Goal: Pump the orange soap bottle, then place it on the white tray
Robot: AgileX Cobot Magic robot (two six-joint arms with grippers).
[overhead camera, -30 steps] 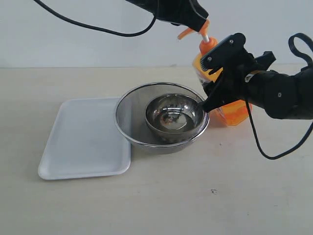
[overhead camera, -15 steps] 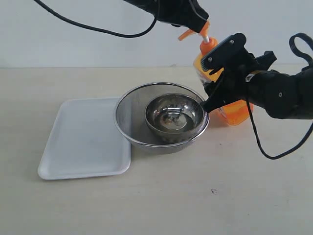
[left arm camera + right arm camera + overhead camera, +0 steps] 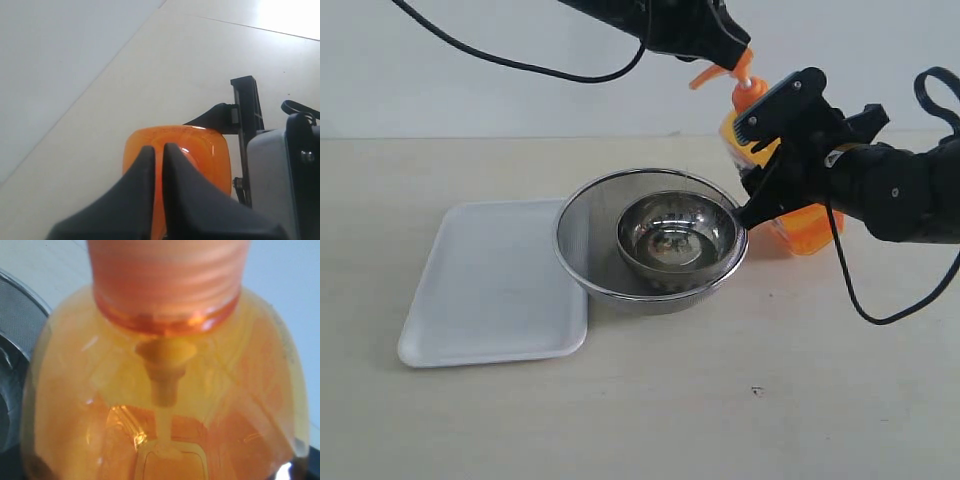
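**Exterior view.** The orange soap bottle (image 3: 798, 226) is shown at the 2 o'clock side of a round mesh strainer (image 3: 585, 240), well apart from the white tray (image 3: 485, 290). The tray lies flat on the counter (image 3: 720, 400) just beside the strainer's 9 o'clock edge, and a steel bowl (image 3: 675, 240) is nested in the strainer. The bottle's body is grasped by the right claw (image 3: 752, 165), one finger at each side, while the left claw (image 3: 158, 148) is clenched, fingertips nearly together, and is set upon the orange pump head (image 3: 713, 72).
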